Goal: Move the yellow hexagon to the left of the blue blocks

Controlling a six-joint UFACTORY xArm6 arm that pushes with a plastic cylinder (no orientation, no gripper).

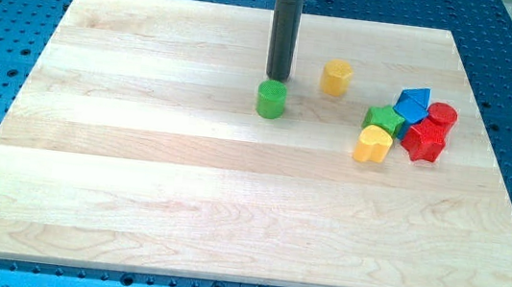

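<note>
The yellow hexagon (336, 77) stands on the wooden board near the view's top, right of centre. The blue blocks (412, 105) sit in a cluster further to the view's right, one on top of or against the other. My tip (277, 76) is down on the board, to the left of the yellow hexagon with a gap between them, and just above the green cylinder (271, 99), close to touching it.
The cluster on the right also holds a green block (383, 119), a yellow heart-shaped block (373, 144), a red cylinder (442, 115) and a red star-like block (424, 140). The wooden board (134, 197) lies on a blue perforated table.
</note>
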